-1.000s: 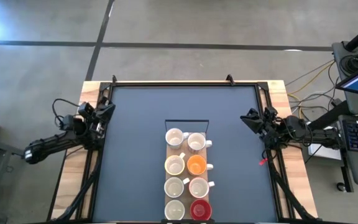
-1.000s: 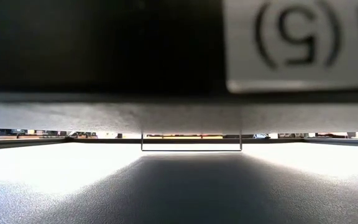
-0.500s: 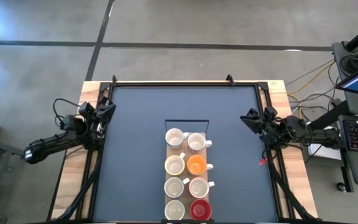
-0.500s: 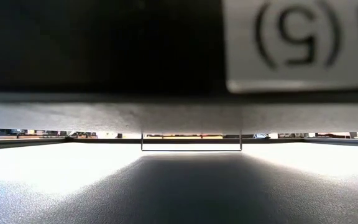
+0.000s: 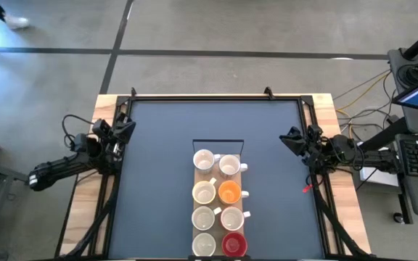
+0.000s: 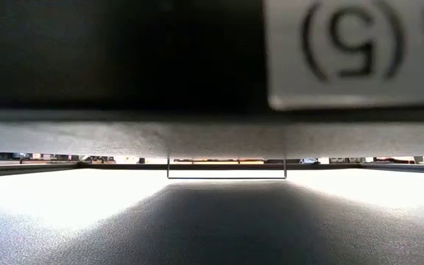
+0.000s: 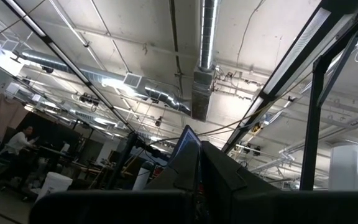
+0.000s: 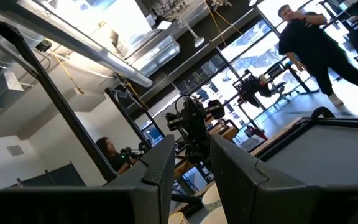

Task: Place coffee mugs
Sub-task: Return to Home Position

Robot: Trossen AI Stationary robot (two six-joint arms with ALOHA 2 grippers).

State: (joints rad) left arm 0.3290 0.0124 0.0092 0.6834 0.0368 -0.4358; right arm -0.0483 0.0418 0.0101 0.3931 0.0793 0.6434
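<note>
From above, all eight coffee mugs stand in two rows of four on the shelf, with the orange mug and the red mug in the row nearer the right gripper. That gripper and the left gripper sit well apart from the shelf, one on either side. Placing looks finished. Only parking the arms remains, which calls for no grasp.

At table height only the shelf's wire frame shows.

The left wrist view shows its jaws pressed together, empty, aimed away from the shelf.

The right wrist view shows its jaws parted by a narrow gap, nothing between
</note>
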